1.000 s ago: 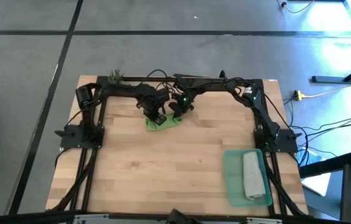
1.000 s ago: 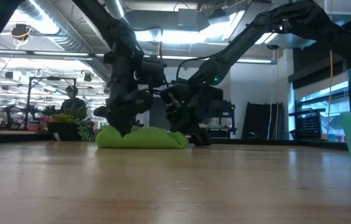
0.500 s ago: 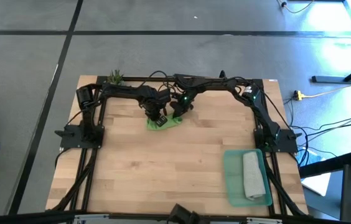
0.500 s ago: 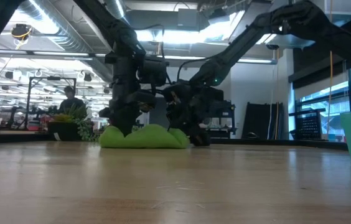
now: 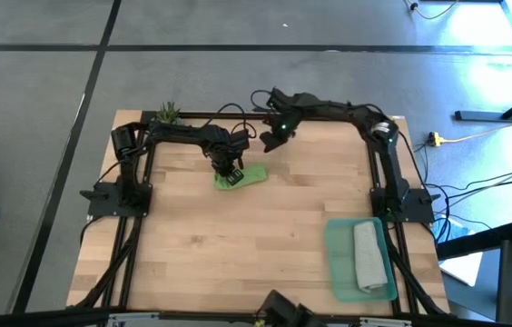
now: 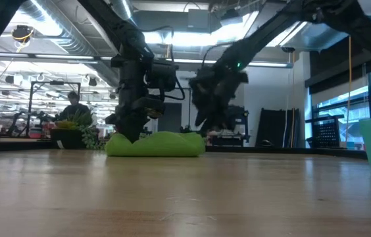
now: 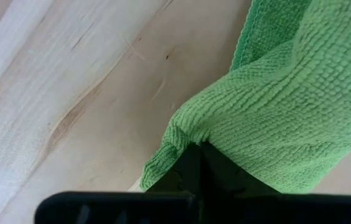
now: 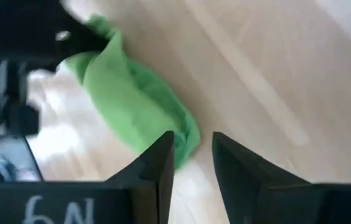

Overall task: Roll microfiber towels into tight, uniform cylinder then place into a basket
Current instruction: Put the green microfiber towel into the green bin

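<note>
The bright green microfiber towel (image 5: pixel 243 176) lies bunched in a loose roll on the table's far middle, also seen in the low view (image 6: pixel 159 145). My left gripper (image 5: pixel 228 170) points down onto its left end and is shut on it. My right gripper (image 5: pixel 269 142) hangs open in the air above and beyond the towel's right end, nothing between its fingers (image 8: pixel 163 163). The light grey towel (image 5: pixel 371 257) lies rolled in the teal basket (image 5: pixel 338 263) at the near right. My left gripper pinches a bunched fold of the green towel at its left end (image 7: pixel 185 134) between its two shut fingers. The fingers come from above, pointing down. The towel rests on the table, slack, stretching away from the fingers toward the right.
A small plant (image 5: pixel 168 112) stands at the far left corner by the arm frame. Bare wood lies between the green towel and the basket. In the low view, a person (image 6: pixel 75 104) shows in the room behind the table.
My right gripper has left the green towel's right end, risen and drawn away toward the table's far right. The towel stays on the table; its right end has settled a little farther right. My left gripper keeps its place on the left end.
</note>
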